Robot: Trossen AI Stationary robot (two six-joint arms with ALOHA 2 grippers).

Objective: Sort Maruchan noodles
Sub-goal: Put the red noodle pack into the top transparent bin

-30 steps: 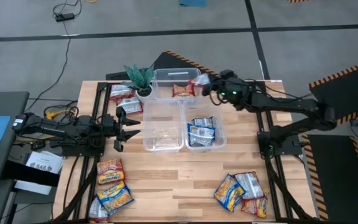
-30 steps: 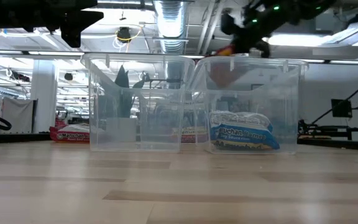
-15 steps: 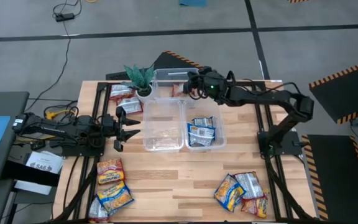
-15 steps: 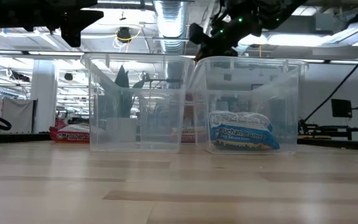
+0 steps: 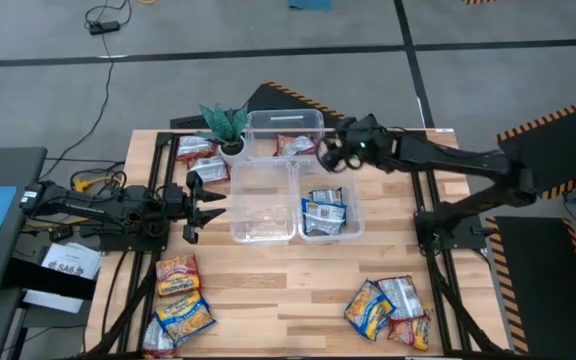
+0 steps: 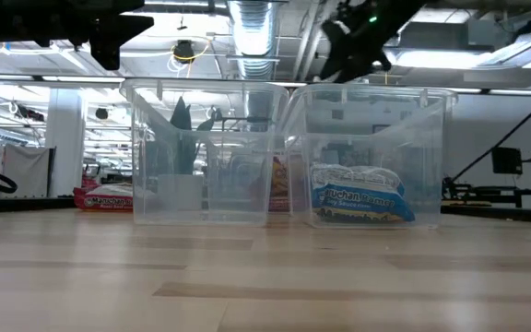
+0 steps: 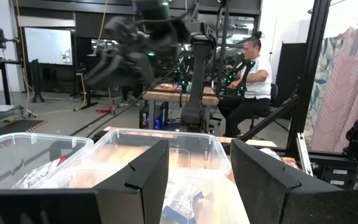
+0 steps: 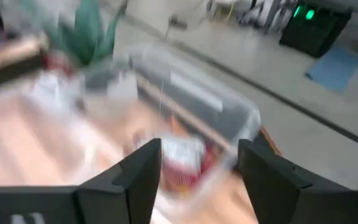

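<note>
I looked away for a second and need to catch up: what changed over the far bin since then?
The right gripper swung in over the far bin, opened, and has drawn back toward its own side, empty. The red packet it carried now lies in that bin. The left gripper has not moved, jaws apart beside the empty bin. The blue packets and the piles on the table are unchanged.

In the low view, the blue-and-silver noodle packet point(image 6: 361, 205) inside the right clear bin point(image 6: 431, 157) shows the brand "Maruchan" and "Ramen" across its front. A red packet point(image 6: 102, 197) lying on the table behind the left bin carries "Maruchan" lettering, only partly legible. In the high view, large letters starting "SA" can be read on the white box at the left
</note>
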